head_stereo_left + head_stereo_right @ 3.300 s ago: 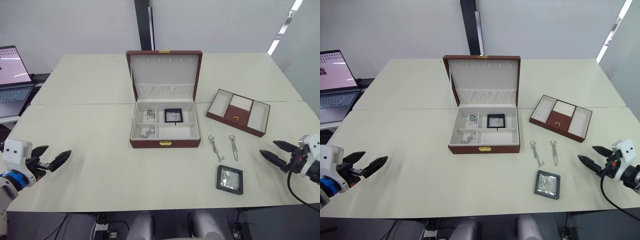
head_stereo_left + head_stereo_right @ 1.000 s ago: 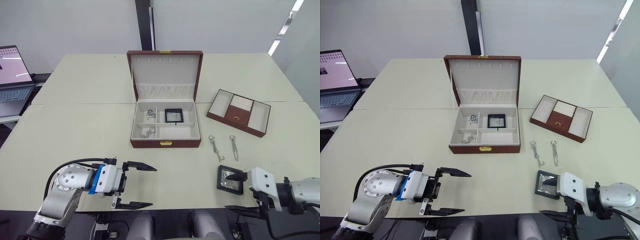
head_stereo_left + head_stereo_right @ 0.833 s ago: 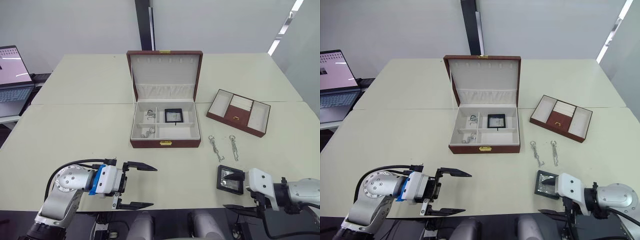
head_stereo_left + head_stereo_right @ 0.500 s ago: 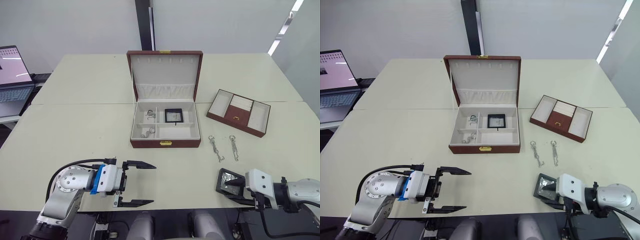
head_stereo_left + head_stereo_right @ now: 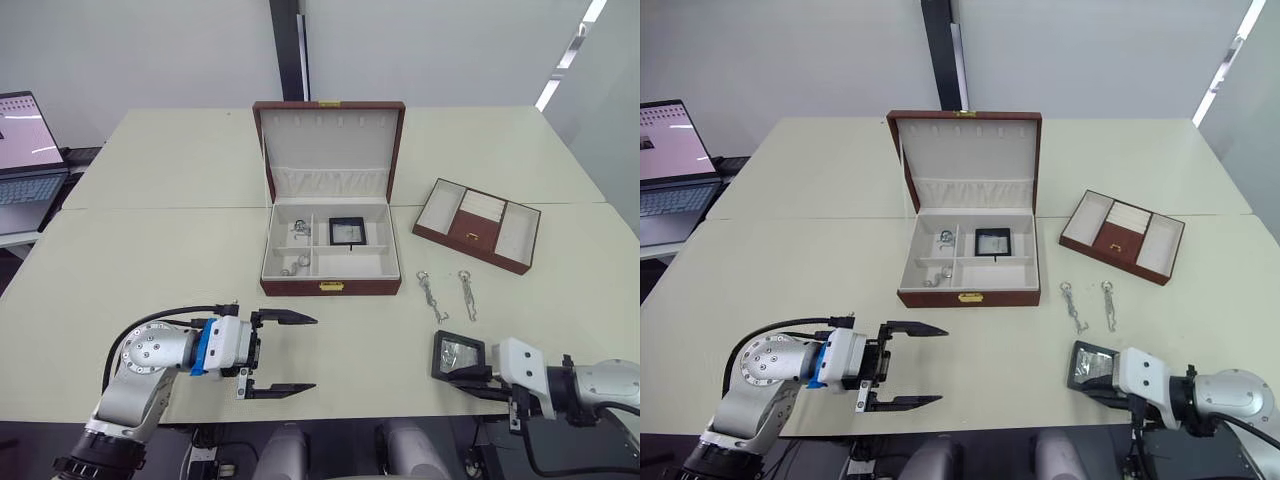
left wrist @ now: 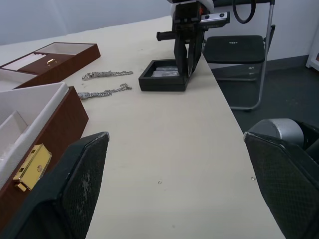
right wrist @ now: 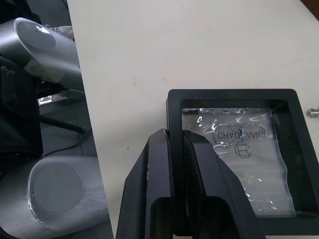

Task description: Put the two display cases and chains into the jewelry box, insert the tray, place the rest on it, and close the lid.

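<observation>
Black-framed display case [image 5: 459, 355] pinched at its near edge by the right end effector [image 5: 478, 378] on the cream counter [image 5: 150, 270].
Head views: the reddish-brown jewelry box [image 5: 330, 255] stands open, lid [image 5: 330, 150] upright, with the other display case [image 5: 347, 230] and two chains [image 5: 298, 247] in its compartments; two more chains [image 5: 447, 293] lie on the counter between the box and the held case, the tray [image 5: 477, 225] to the right. Left end effector [image 5: 283, 354] hovers wide open, empty, near the counter's front edge. Left wrist view: its pads [image 6: 84, 184] are spread apart, the box's gold clasp [image 6: 31, 167] close by. Right wrist view: the fingers [image 7: 192, 164] are clamped on the case's frame.
</observation>
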Robot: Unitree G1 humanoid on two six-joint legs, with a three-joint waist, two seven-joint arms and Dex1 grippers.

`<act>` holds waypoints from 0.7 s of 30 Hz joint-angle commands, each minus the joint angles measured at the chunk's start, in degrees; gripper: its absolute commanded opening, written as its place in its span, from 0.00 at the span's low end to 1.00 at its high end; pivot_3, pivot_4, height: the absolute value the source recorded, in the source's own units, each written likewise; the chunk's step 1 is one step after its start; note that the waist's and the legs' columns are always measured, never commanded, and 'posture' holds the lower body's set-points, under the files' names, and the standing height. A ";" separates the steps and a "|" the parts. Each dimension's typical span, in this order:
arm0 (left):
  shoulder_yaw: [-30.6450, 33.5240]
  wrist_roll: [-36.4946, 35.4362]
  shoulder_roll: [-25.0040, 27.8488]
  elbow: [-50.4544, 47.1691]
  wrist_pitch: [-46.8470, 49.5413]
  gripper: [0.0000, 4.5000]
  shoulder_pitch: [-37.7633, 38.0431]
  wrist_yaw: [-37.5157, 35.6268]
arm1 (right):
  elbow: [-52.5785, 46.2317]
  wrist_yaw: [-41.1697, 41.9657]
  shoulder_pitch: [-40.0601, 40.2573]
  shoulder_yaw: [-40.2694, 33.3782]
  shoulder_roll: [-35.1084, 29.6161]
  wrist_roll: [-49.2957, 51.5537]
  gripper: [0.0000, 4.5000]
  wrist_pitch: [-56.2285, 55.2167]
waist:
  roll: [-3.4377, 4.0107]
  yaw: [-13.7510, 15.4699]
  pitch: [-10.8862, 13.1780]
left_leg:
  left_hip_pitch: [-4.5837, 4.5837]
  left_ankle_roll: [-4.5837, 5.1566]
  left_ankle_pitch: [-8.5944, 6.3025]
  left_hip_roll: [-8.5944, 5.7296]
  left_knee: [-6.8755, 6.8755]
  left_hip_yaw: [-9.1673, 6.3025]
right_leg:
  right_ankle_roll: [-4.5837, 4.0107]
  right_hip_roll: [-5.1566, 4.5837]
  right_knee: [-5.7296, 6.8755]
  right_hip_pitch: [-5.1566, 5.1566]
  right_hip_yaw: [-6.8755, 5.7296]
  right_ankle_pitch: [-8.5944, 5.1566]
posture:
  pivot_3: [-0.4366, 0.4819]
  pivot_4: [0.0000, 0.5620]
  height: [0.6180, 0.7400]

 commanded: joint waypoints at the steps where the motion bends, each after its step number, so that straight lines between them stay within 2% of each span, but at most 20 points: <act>1: -0.09 -0.86 -0.38 -2.32 0.69 1.00 -0.27 1.05 | -2.43 0.43 -0.79 -2.41 -0.08 2.59 0.01 0.30 | 0.00 0.00 0.00 | 0.00 0.00 0.00 0.00 0.00 0.00 | 0.00 0.00 0.00 0.00 0.00 0.00 | 0.48 0.27 1.00; 5: 1.16 -1.94 -0.96 -4.13 4.08 1.00 0.00 4.80 | -5.84 0.62 -3.54 -3.86 -0.79 8.09 0.01 5.78 | 0.00 -0.06 0.00 | 0.00 0.00 0.00 0.01 0.00 0.00 | 0.00 0.00 0.01 0.00 0.00 0.00 | 0.48 0.27 1.00; 10: 3.06 -2.28 -1.90 -7.76 7.74 1.00 2.39 11.44 | -7.81 0.41 -13.41 -3.02 -3.37 15.26 0.01 16.65 | 0.00 -0.09 0.00 | 0.01 0.00 0.00 0.02 0.01 0.00 | 0.00 0.00 0.02 0.00 0.03 0.00 | 0.48 0.27 1.00; 15: 5.26 -2.18 -3.91 -10.61 10.52 1.00 4.63 18.60 | -4.47 2.31 -27.21 1.89 -4.18 17.88 0.01 23.47 | -0.05 0.02 0.03 | -0.01 0.00 0.00 0.00 0.01 -0.05 | 0.00 -0.01 0.00 -0.01 -0.02 0.00 | 0.48 0.27 1.00; 21: 8.89 -1.18 -4.75 -13.83 11.39 1.00 10.28 24.84 | 6.67 5.53 -46.10 12.49 0.62 12.67 0.01 24.56 | -0.07 -0.18 0.05 | 0.00 0.00 0.00 0.06 0.00 -0.02 | -0.01 0.01 0.01 -0.05 -0.02 0.00 | 0.48 0.27 1.00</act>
